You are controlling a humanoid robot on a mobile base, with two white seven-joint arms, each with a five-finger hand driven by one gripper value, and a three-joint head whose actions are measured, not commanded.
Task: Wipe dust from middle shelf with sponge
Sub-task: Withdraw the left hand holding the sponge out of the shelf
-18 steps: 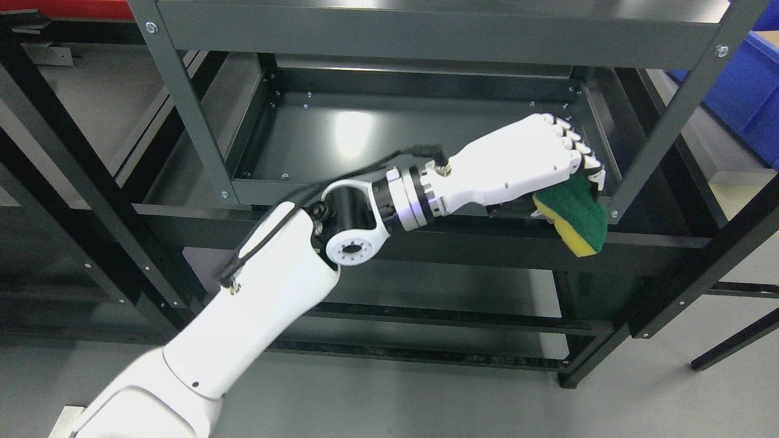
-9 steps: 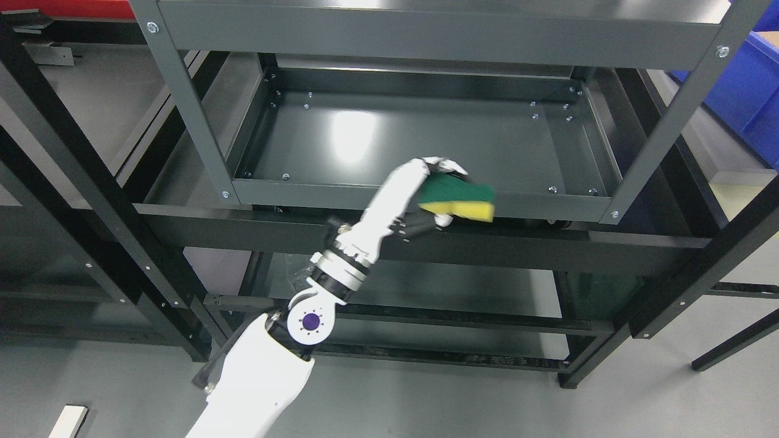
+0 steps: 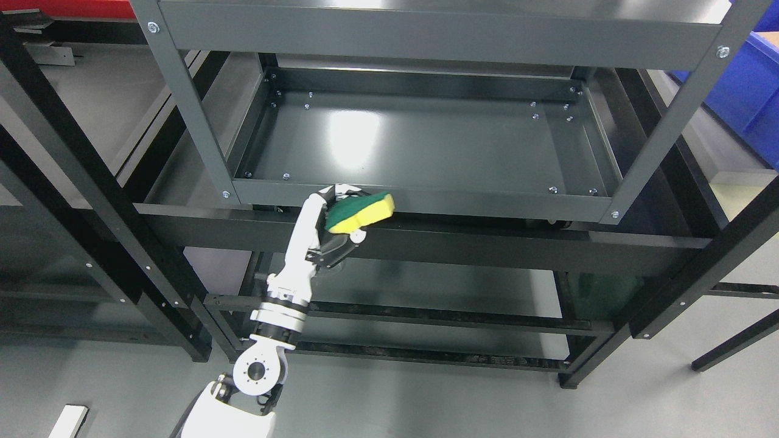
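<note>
One arm is at work here, the left one, rising from the bottom edge with its white left hand (image 3: pixel 321 228) closed around a sponge (image 3: pixel 358 212). The sponge is a two-layer block, dark green scouring face on top and bright yellow foam beneath, its yellow end sticking out to the right of the hand and looking slightly squeezed in the grip. The fingers (image 3: pixel 342 191) curl over its top while the thumb comes up from below (the dark joints show under the foam). It sits right at the front lip of the middle shelf (image 3: pixel 426 146), left of centre; whether it actually touches the rim I can't quite make out. The shelf's dark grey tray is glossy, catching a bright glare from the lights.
</note>
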